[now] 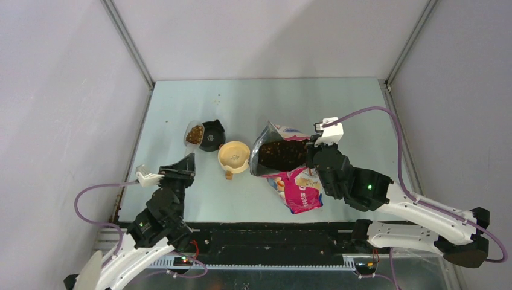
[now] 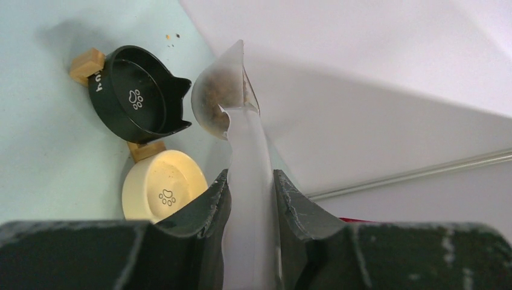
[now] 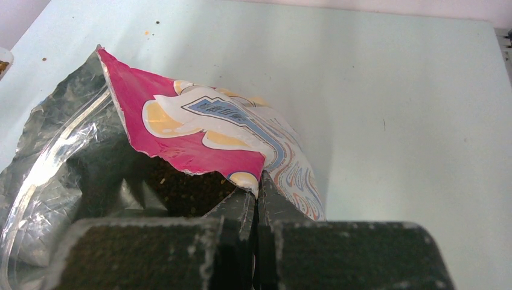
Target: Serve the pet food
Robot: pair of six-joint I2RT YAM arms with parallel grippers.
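Overhead, the pet food (image 1: 281, 155) shows in two places: most of it is a dark brown heap inside the open mouth of the bag (image 1: 299, 190), which lies on the pale surface (image 1: 259, 99) at about 3 o'clock from the cream bowl (image 1: 233, 155), and a smaller portion fills the head of the clear scoop (image 1: 194, 135) at about 10 o'clock from that bowl. The scoop's head is just beside the black cat-shaped bowl (image 1: 212, 135), on that bowl's 9 o'clock side; whether the two touch cannot be told. The left arm (image 1: 158, 211) reaches up from 7 o'clock, and its jaws pinch the scoop's flat handle, as the left wrist view shows plainly: the handle runs up between the two dark fingers to the scoop (image 2: 226, 96), with brown pellets dimly visible through its frosted wall. In that view the black bowl (image 2: 136, 96) and the cream bowl (image 2: 163, 184) each show a paw print, and a small wooden block (image 2: 87, 63) sits against the black bowl's far side. The right arm (image 1: 353, 181) comes in from 4 o'clock, and its jaws are pressed together on the bag's torn upper edge. In the right wrist view the bag (image 3: 211, 133) folds its pink printed flap over the silver lining, with pellets (image 3: 181, 187) dark beneath it.
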